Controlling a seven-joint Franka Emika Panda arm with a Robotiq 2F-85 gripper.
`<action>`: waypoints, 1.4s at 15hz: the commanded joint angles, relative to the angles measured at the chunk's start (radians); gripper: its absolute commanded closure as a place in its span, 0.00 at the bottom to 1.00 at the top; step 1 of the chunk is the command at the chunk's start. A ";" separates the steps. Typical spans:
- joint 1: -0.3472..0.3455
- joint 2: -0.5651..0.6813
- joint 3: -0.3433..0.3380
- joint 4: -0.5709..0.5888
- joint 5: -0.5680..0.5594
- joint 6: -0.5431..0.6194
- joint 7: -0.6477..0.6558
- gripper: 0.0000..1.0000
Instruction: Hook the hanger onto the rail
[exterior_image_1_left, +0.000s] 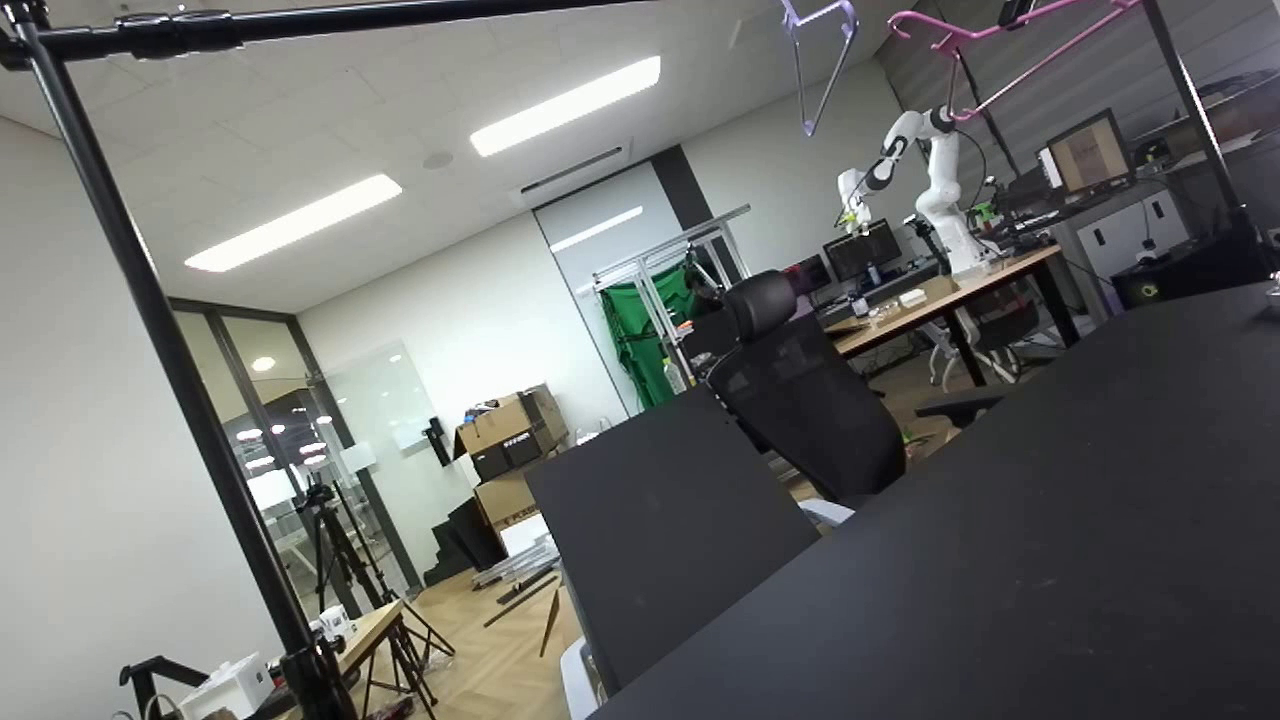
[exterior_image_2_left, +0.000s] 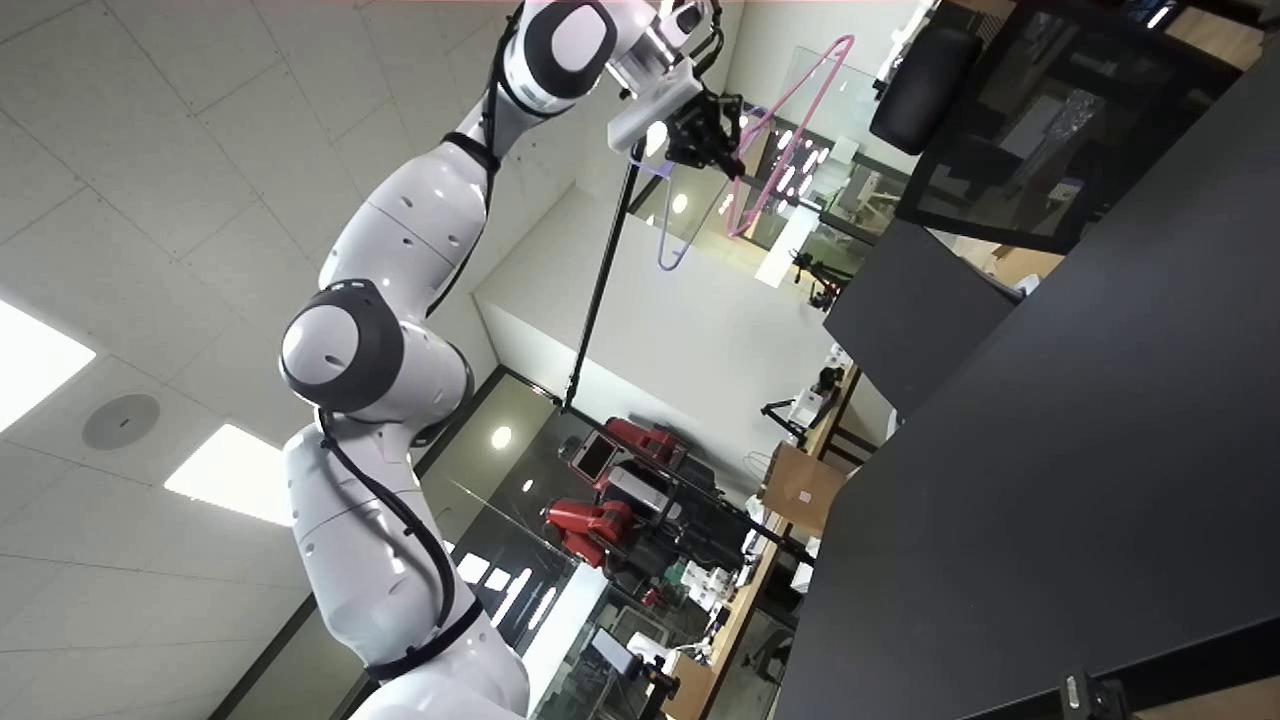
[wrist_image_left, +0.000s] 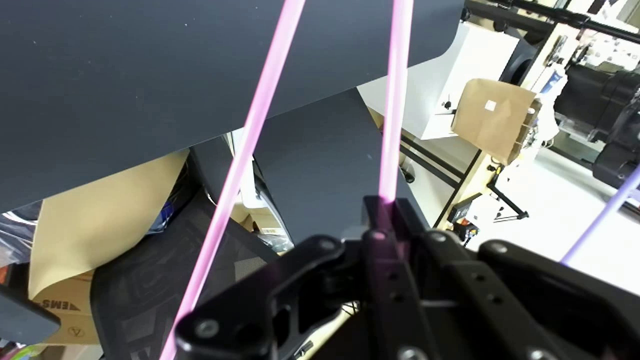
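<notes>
It's a pinch: the black fingers (wrist_image_left: 407, 217) grip one side of the pink hanger (wrist_image_left: 395, 105), and in the wrist view its two thin bars lean closer together toward the top; a lilac hanger (wrist_image_left: 602, 216) cuts in at the right edge, apart from the pink. In an exterior view the white arm (exterior_image_2_left: 400, 240) stretches to the top edge, the pink hanger held tilted up in the air, higher than the black counter (exterior_image_2_left: 1050, 480); just beside the pink one hangs the lilac, near the rail (exterior_image_2_left: 606, 270), though how its top meets that bar I cannot tell! Over in an exterior view, the pink hook (exterior_image_1_left: 925, 18) shows its curl by the top edge, well apart from the stretch of rail visible there; a slanting black pole (exterior_image_1_left: 190, 400) runs down from the rail's end; lower down, a mesh-backed chair (exterior_image_1_left: 820, 420) stands near the counter.
</notes>
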 joint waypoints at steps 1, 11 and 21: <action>-0.003 0.013 0.000 0.023 0.000 -0.011 0.000 0.92; -0.005 0.039 0.001 0.057 0.000 -0.019 0.000 0.92; -0.018 0.076 0.017 0.117 0.036 -0.050 0.016 0.98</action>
